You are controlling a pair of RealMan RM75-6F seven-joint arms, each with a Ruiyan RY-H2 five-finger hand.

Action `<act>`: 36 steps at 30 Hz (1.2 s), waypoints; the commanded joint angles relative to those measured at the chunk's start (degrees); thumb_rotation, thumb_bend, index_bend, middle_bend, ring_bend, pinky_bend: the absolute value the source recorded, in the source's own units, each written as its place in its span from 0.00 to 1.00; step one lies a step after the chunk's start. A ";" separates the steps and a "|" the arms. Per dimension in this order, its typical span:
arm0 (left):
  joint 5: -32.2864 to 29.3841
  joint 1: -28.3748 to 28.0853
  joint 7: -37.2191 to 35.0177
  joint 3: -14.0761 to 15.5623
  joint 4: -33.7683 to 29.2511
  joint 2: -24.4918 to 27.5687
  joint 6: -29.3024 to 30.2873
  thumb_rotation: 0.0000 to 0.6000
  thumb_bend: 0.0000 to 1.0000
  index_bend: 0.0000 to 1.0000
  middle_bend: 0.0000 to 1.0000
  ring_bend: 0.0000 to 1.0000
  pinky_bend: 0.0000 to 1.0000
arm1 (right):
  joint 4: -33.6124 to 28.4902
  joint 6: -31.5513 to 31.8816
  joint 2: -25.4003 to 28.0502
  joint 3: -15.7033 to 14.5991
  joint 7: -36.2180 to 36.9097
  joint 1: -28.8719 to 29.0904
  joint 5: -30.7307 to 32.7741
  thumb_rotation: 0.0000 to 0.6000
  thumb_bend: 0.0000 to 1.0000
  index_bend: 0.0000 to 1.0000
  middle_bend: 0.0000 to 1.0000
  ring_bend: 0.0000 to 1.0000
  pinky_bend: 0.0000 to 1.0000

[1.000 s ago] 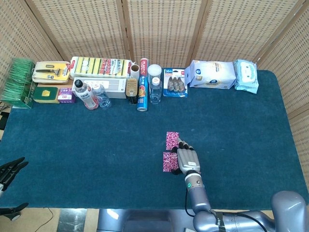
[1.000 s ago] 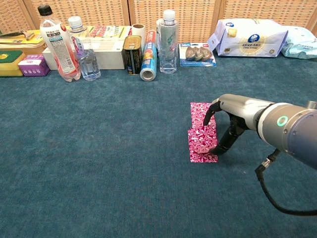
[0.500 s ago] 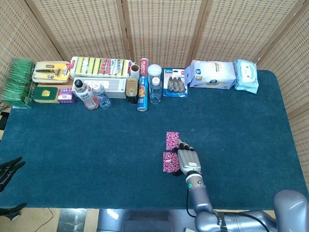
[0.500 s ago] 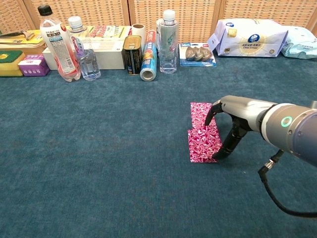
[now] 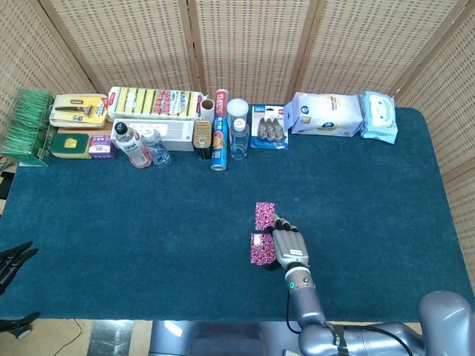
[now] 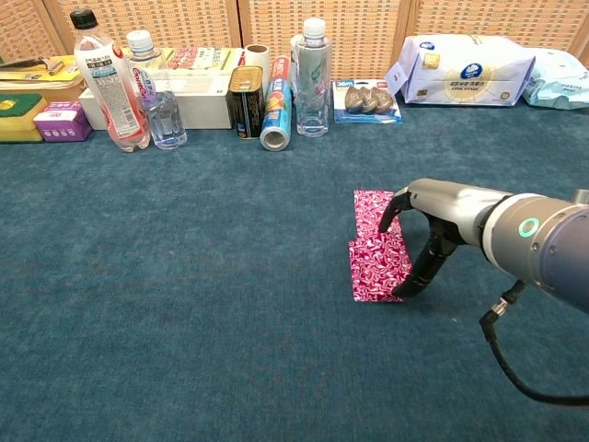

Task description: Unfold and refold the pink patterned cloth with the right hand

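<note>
The head view looks steeply down from behind the robot, taking in the whole desk (image 5: 111, 222) up to the wicker screen (image 5: 245, 44). The chest view sits low and nearer, facing forward across the desk (image 6: 184, 350). Both share the middle area and the back row of goods.

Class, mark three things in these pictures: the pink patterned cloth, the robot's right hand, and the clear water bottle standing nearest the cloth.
pink patterned cloth (image 6: 375, 262), chest view, on the near folded layer.
right hand (image 5: 288, 245), head view, on the back of the hand.
clear water bottle (image 6: 312, 87), chest view, on the bottle's body.
</note>
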 commanded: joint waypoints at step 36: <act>0.06 -0.03 -0.59 0.01 0.22 0.10 0.05 1.00 0.07 0.00 0.00 0.00 0.05 | 3.43 -0.61 0.45 4.71 0.76 2.06 2.71 1.00 0.22 0.21 0.00 0.00 0.11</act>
